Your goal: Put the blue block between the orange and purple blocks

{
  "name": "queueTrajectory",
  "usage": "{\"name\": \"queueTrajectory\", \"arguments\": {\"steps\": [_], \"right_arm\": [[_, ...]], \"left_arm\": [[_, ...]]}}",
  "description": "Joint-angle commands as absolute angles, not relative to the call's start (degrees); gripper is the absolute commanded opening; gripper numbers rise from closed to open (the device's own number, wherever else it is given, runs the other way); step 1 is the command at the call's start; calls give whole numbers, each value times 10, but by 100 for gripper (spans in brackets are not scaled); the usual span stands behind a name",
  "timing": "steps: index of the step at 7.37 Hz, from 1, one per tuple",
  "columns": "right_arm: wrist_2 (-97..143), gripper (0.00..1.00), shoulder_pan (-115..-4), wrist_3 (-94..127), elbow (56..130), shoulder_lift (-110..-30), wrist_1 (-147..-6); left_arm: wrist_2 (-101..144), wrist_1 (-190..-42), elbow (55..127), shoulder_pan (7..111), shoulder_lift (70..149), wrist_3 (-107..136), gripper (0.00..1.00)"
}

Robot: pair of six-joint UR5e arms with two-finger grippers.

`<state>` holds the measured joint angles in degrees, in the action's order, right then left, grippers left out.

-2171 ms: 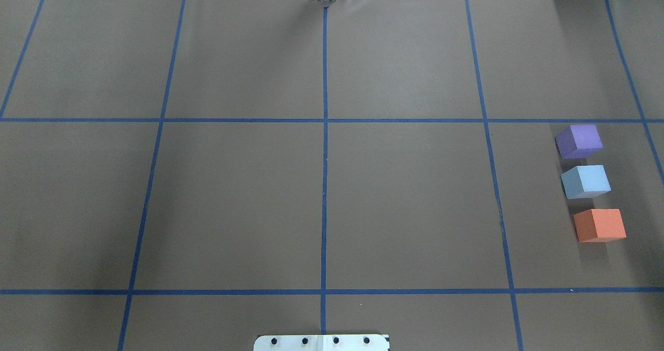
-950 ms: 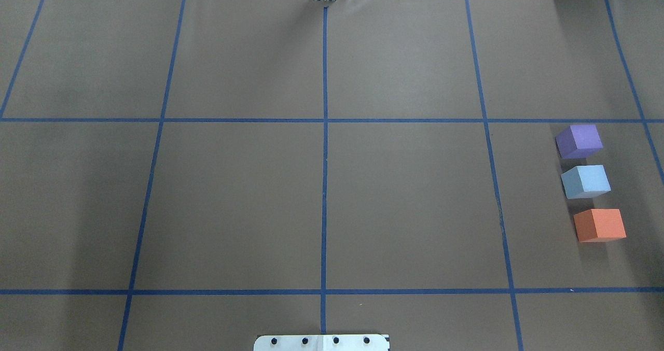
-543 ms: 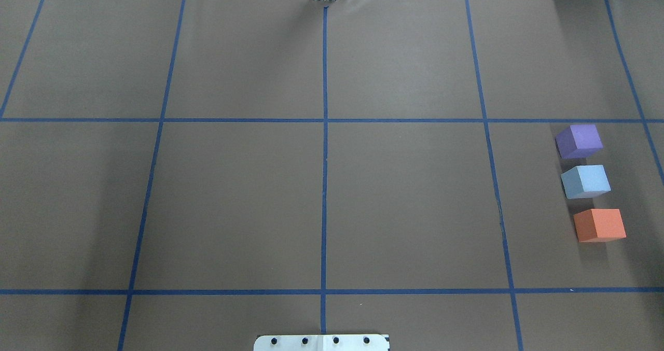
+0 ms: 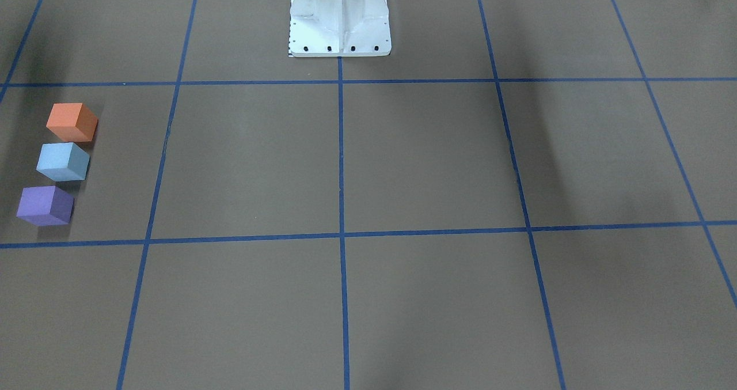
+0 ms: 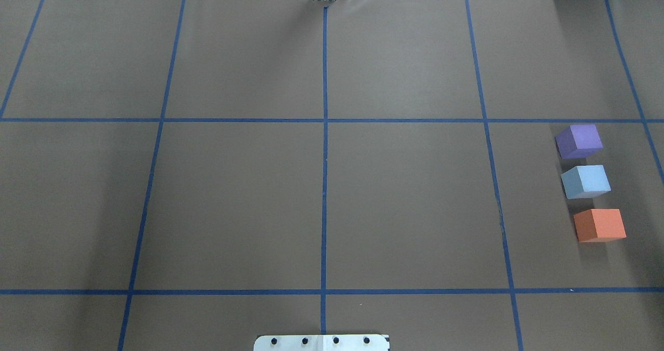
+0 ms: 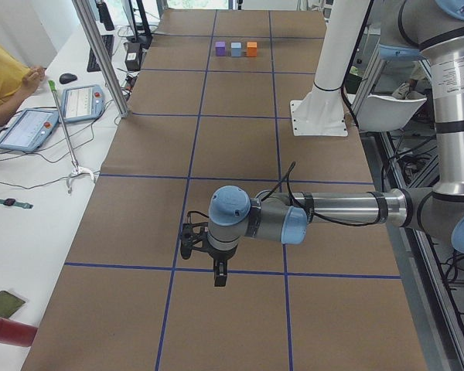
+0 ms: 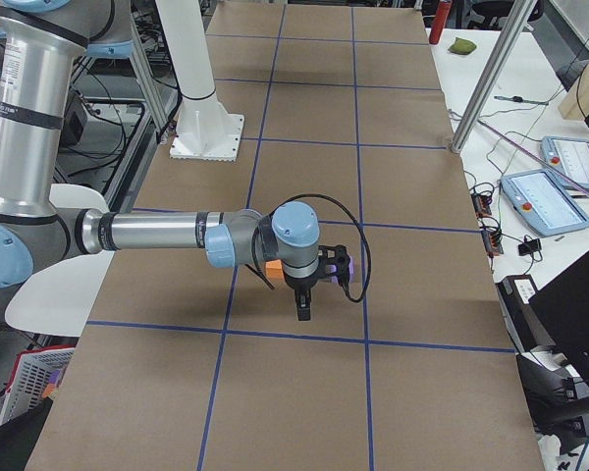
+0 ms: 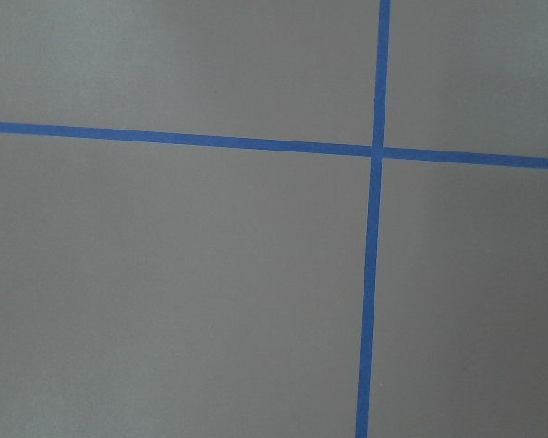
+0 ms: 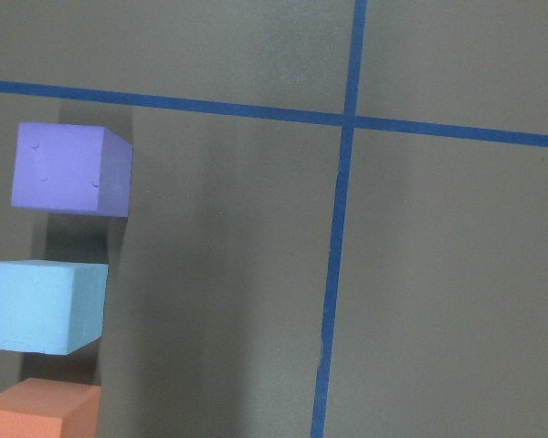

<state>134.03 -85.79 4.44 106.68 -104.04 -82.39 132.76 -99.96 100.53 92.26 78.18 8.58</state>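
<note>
The purple block (image 5: 579, 140), the light blue block (image 5: 586, 181) and the orange block (image 5: 599, 225) stand in a row at the table's right, the blue one in the middle with small gaps on both sides. The front view shows the same row: orange (image 4: 71, 121), blue (image 4: 62, 161), purple (image 4: 44, 205). The right wrist view looks down on them from above, with the blue block (image 9: 44, 306) at its left. My right gripper (image 7: 304, 309) hangs beside the row. My left gripper (image 6: 219, 276) hangs over bare table far from the blocks. I cannot tell whether either is open or shut.
Blue tape lines divide the brown table cover (image 5: 404, 206). The white robot base (image 4: 339, 18) stands at the middle of the near edge. Tablets (image 6: 27, 127) and a metal pole (image 6: 100, 58) stand along the operators' side.
</note>
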Motion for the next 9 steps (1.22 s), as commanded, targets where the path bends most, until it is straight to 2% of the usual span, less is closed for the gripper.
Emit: {"name": "queueTrajectory", "arguments": {"steps": [1, 9], "right_arm": [[1340, 100, -858, 41, 1066, -1041, -823], [1342, 100, -855, 45, 1064, -1034, -821]], "left_arm": [[1328, -1000, 999, 922, 787, 90, 100], [1348, -1029, 995, 920, 787, 83, 100]]}}
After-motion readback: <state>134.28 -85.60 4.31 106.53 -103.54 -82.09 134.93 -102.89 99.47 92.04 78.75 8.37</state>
